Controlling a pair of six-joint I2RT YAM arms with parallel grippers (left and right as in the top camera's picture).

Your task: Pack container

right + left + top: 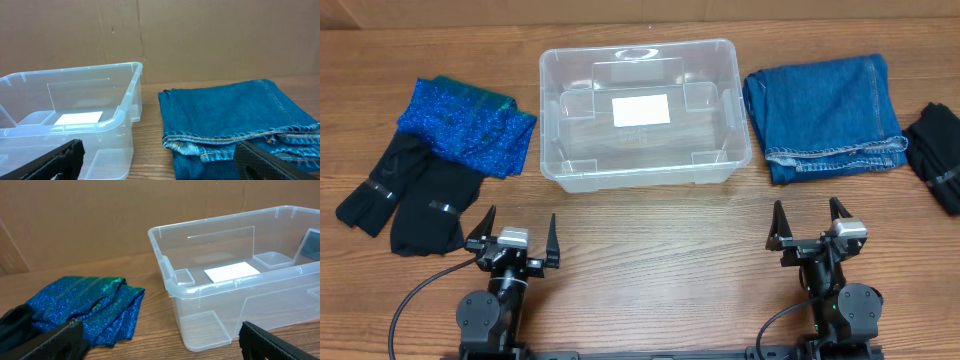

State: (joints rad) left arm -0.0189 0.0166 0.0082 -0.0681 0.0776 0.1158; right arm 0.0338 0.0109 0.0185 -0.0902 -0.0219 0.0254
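The clear plastic container (638, 160) stands at the middle back of the table, with nothing in it but a white label (640, 109) on its base. It also shows in the left wrist view (200, 292) and the right wrist view (120, 117). A sparkly blue cloth (467, 125) lies left of it and folded blue jeans (825, 115) lie right of it. My left gripper (515, 238) is open and empty near the front edge, short of the container's left front corner. My right gripper (812, 229) is open and empty near the front, below the jeans.
A black garment (405, 195) lies at the far left, partly under the sparkly cloth. Another black garment (940, 150) lies at the far right edge. A brown cardboard wall (100, 215) stands behind the table.
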